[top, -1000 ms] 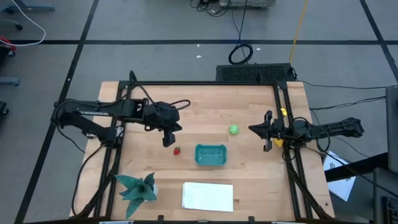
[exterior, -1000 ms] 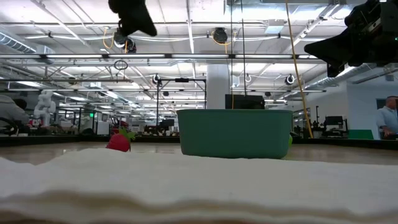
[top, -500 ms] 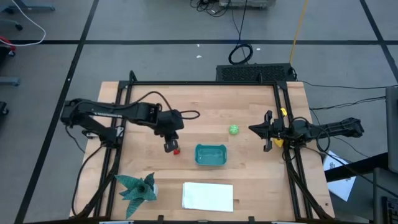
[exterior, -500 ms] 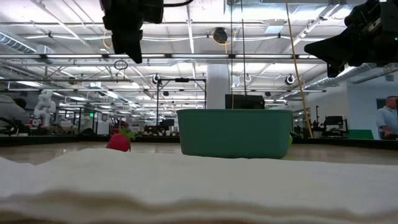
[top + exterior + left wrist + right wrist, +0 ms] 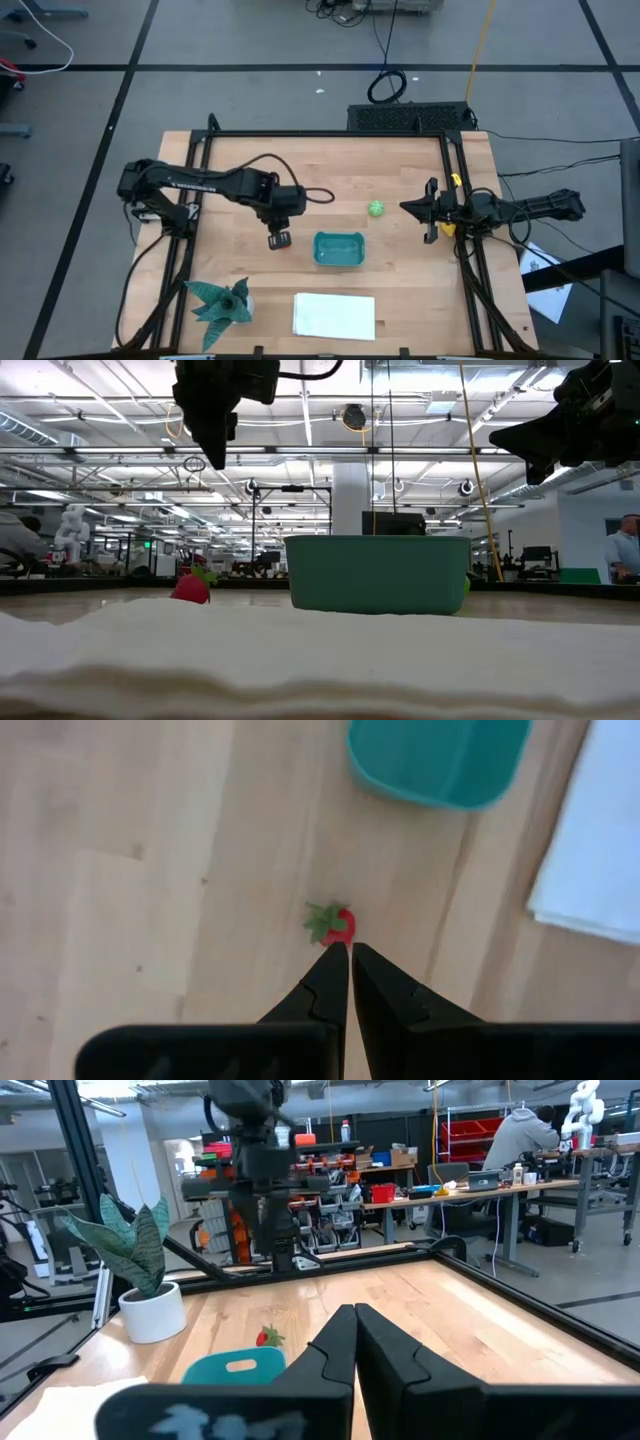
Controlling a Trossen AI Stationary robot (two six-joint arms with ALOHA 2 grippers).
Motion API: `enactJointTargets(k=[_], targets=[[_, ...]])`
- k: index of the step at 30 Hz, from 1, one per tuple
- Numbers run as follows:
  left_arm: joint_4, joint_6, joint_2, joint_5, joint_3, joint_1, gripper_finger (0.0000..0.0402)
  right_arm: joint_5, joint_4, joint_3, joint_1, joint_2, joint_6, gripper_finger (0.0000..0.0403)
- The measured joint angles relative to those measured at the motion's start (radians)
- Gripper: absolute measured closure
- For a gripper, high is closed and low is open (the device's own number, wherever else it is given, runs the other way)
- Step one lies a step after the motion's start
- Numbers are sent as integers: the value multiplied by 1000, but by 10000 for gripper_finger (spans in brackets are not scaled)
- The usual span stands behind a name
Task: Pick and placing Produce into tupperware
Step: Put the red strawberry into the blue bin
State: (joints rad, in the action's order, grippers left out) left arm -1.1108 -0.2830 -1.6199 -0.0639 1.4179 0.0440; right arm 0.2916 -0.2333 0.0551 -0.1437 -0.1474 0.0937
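The red produce, a tiny strawberry with a green leaf cap, lies on the wood just left of the teal tupperware. My left gripper hangs shut high above it, pointing steeply down, and hides it in the high view. The low view shows the strawberry on the table, far below those fingers. The round light green produce lies beyond the tupperware. My right gripper waits shut and level at the table's right side.
A flat white rectangle lies at the near edge and fills the low view's foreground. A spiky teal plant stands at the near left. A black frame borders the table. Bare wood lies between the strawberry and the far edge.
My left gripper has gone toward the table's near edge and come down somewhat. It has tipped to point more steeply down, so it now stands over the strawberry. It has stayed shut.
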Motion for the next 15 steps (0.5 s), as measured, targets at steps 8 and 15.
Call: enactJointTargets(k=[8, 15], targets=[[-4, -49, 1, 16, -16, 9, 380, 0, 0, 0, 0, 0, 0, 403], [-5, -99, 1, 20, -16, 13, 380, 0, 0, 0, 0, 0, 0, 403]])
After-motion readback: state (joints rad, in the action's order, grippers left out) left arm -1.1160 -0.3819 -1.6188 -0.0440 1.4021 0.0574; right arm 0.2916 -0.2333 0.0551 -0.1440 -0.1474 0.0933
